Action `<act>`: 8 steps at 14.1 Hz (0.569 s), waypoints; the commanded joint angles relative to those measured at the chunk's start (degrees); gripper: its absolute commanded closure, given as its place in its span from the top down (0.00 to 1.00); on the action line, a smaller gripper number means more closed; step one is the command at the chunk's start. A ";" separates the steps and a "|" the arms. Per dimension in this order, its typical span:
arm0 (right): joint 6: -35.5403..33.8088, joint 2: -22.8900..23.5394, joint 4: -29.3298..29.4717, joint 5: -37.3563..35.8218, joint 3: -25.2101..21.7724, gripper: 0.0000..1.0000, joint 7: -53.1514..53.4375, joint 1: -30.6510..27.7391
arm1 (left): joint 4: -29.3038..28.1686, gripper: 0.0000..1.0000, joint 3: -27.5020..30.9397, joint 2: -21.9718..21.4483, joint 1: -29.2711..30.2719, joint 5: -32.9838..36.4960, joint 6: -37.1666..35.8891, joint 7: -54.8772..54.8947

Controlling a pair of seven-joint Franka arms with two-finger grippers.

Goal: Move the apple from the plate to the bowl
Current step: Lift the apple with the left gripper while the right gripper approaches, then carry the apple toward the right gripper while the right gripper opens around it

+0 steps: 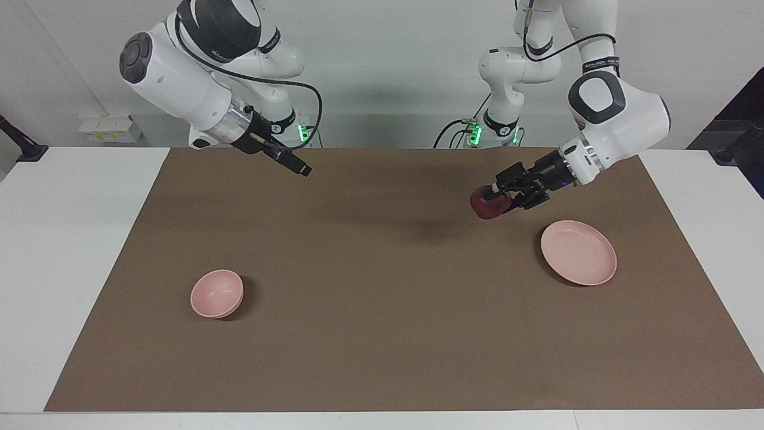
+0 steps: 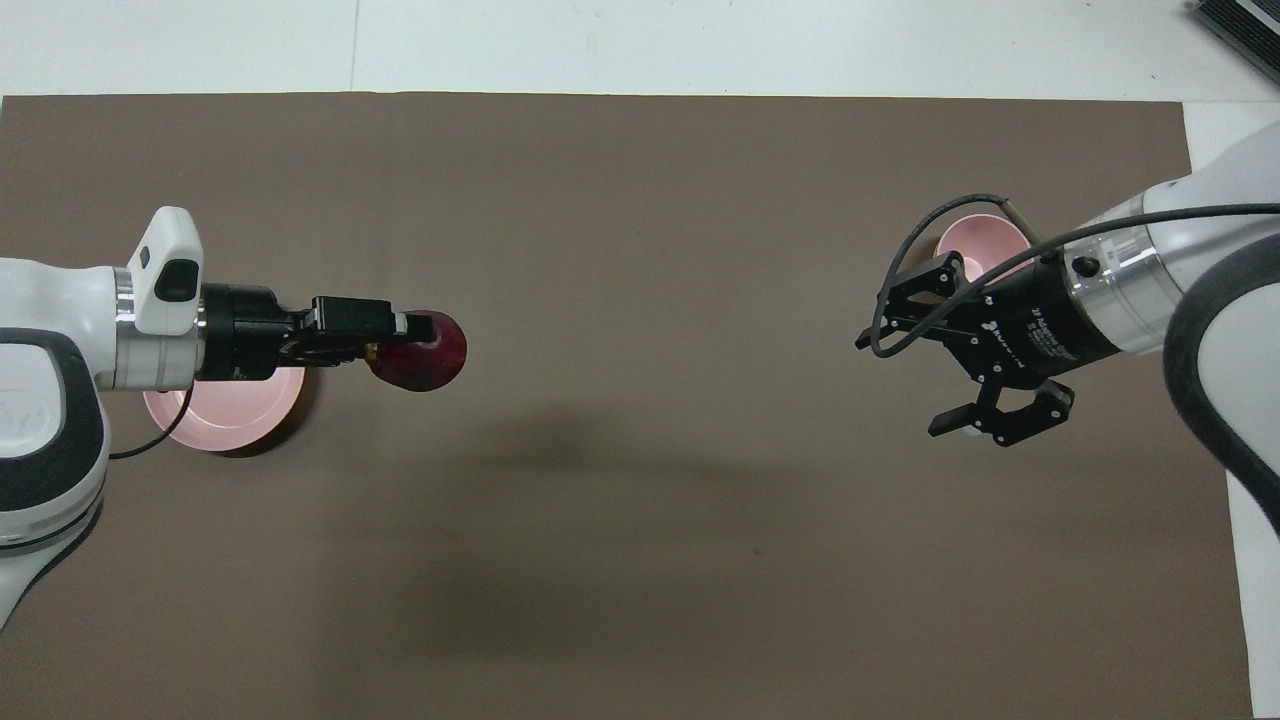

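My left gripper (image 1: 500,195) is shut on the dark red apple (image 1: 488,205) and holds it in the air over the brown mat, just off the plate's edge toward the table's middle. In the overhead view the left gripper (image 2: 405,328) and the apple (image 2: 432,352) show the same. The pale pink plate (image 1: 579,252) lies bare at the left arm's end; my left arm partly covers it from above (image 2: 225,420). The small pink bowl (image 1: 216,293) stands at the right arm's end. My right gripper (image 1: 301,168) hangs open and empty in the air, partly covering the bowl (image 2: 985,243) in the overhead view.
A brown mat (image 1: 382,334) covers most of the white table (image 1: 71,251). Nothing else stands on it between the plate and the bowl.
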 commanded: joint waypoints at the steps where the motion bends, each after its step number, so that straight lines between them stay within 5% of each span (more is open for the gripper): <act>1: 2.09 0.11 -0.80 3.41 0.08 1.00 5.39 1.16 | -3.36 0.00 -0.34 -3.10 -0.31 -8.99 0.08 2.40; 4: 2.62 1.60 -1.59 9.46 0.08 1.00 6.64 1.52 | -5.74 0.00 -2.96 -5.13 -0.31 -18.41 2.35 5.39; 8: 9.28 1.78 -4.83 16.23 0.08 1.00 13.83 4.59 | -7.31 0.00 -10.95 -6.27 -0.31 -31.85 14.73 8.19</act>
